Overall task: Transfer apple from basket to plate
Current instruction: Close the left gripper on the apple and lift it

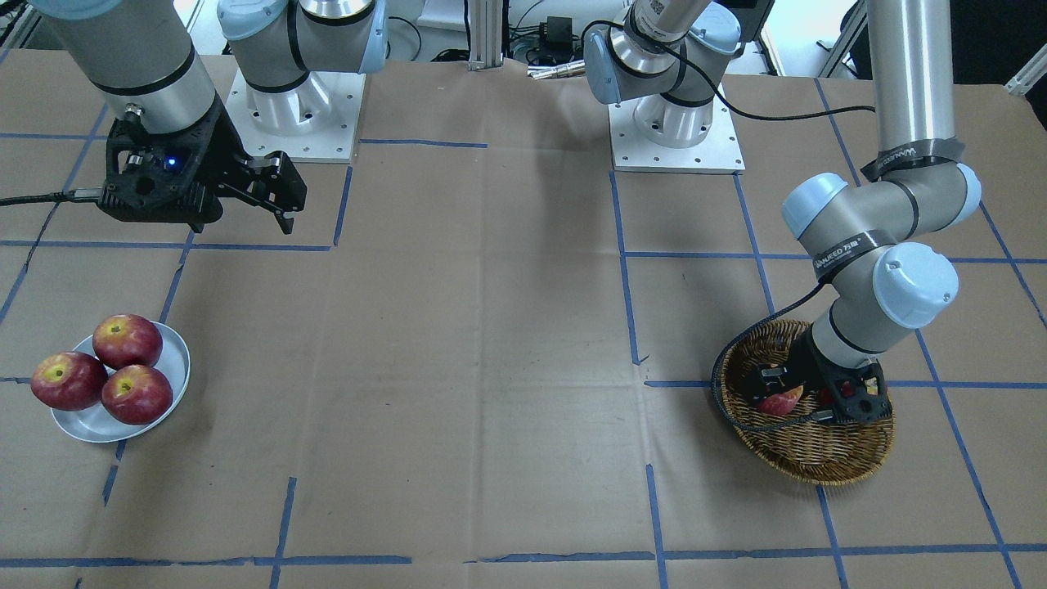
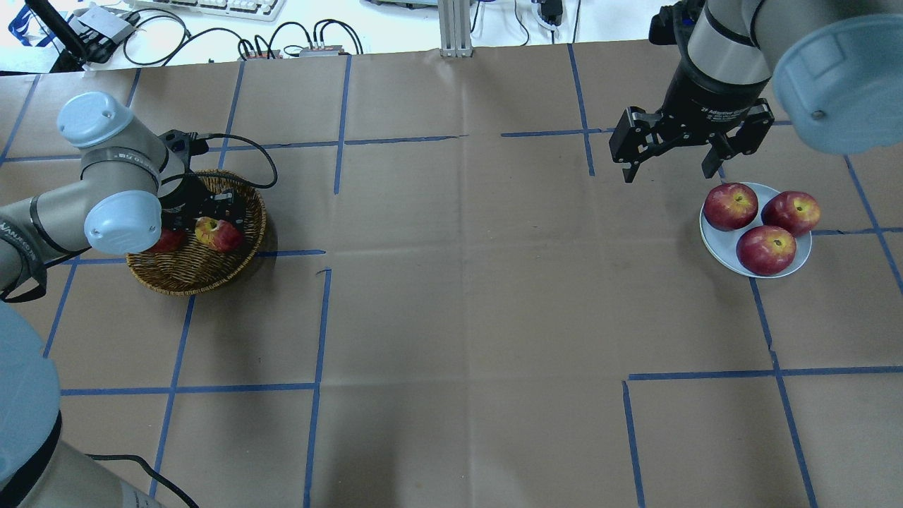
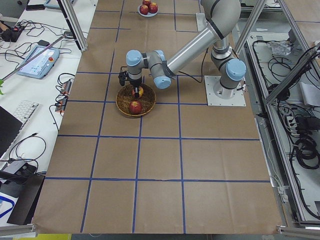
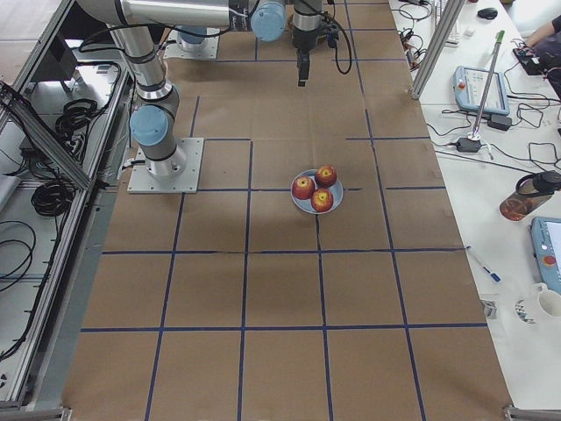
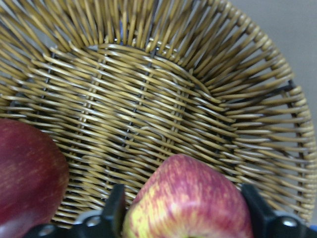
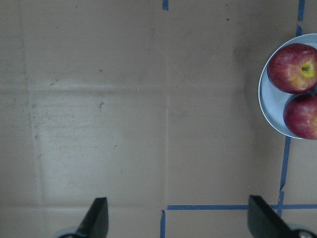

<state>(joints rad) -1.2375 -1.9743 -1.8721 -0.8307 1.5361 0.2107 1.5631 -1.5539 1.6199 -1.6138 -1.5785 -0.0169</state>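
The pinkish-red, yellow-streaked apple lies in the woven basket at the robot's left. My left gripper reaches down into the basket. Its two fingers press against both sides of the apple, low over the basket floor. The apple also shows in the overhead view and the front view. The pale plate at the far right holds three darker red apples. My right gripper hangs open and empty just behind the plate.
A darker red apple sits in the basket beside the held one, partly under my left arm's wrist. A black cable runs over the basket rim. Blue tape lines cross the brown paper table.
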